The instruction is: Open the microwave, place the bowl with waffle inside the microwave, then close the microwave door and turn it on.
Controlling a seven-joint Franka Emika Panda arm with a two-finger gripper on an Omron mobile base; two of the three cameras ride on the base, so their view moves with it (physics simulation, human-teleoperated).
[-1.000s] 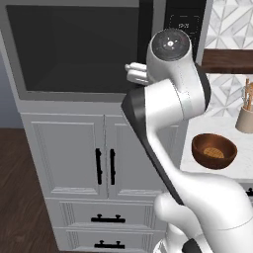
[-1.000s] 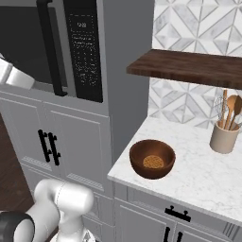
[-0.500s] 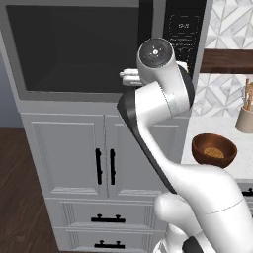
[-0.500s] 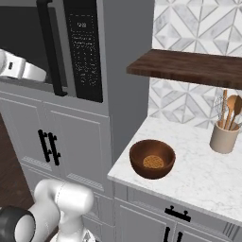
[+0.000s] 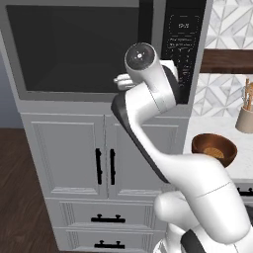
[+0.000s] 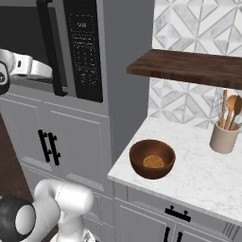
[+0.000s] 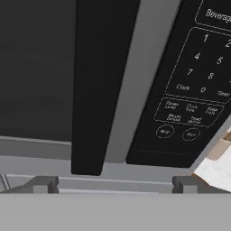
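- Illumination: even, diffuse and moderately bright across all 3 views; no distinct light source identifiable.
- Shadows: none visible. None lies under the wooden shelf [image 6: 189,68] on the tiled wall, nor beneath the bowl with waffle [image 6: 152,159] on the bench [image 6: 198,175].
- Glare: none. The microwave door [image 5: 74,49] glass reads uniformly dark, without reflections.
- Sharpness: rendered edges crisp; keypad lettering in the hand view slightly soft.
- Distortion: no edge bending noted.
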